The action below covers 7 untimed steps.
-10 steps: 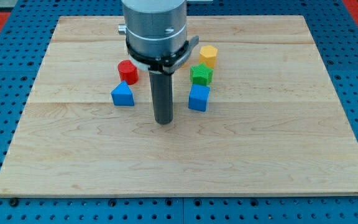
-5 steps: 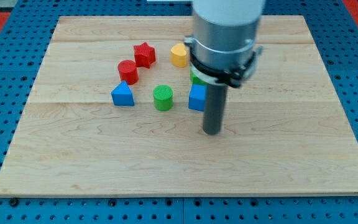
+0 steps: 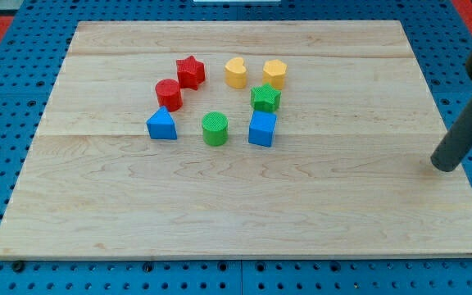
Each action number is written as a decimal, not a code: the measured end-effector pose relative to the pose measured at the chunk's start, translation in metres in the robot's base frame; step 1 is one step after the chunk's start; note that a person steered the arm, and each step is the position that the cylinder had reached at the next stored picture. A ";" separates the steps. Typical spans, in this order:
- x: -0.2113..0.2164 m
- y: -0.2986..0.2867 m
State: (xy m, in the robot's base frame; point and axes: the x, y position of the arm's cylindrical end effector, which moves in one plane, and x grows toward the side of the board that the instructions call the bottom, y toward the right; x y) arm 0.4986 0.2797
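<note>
Resting near the view's right edge of the pale wooden worktop (image 3: 97,205), our tip (image 3: 445,166) touches no block; this tool is a plain dark rod that holds nothing. Nearest to it, yet well apart, stands the blue cube (image 3: 261,129). Beyond are the green star (image 3: 265,97), yellow hexagon block (image 3: 274,73), yellow heart (image 3: 235,72), green cylinder (image 3: 215,129), blue triangle block (image 3: 161,124), red cylinder (image 3: 169,93) and red star (image 3: 190,71).

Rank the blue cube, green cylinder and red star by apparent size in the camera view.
1. blue cube
2. green cylinder and red star: look about alike; the star sits farther up the view, so unranked.
</note>
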 end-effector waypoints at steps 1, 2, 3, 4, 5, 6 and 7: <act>-0.027 0.013; -0.082 -0.030; -0.143 -0.082; -0.202 -0.166; -0.232 -0.245; -0.236 -0.285; -0.222 -0.310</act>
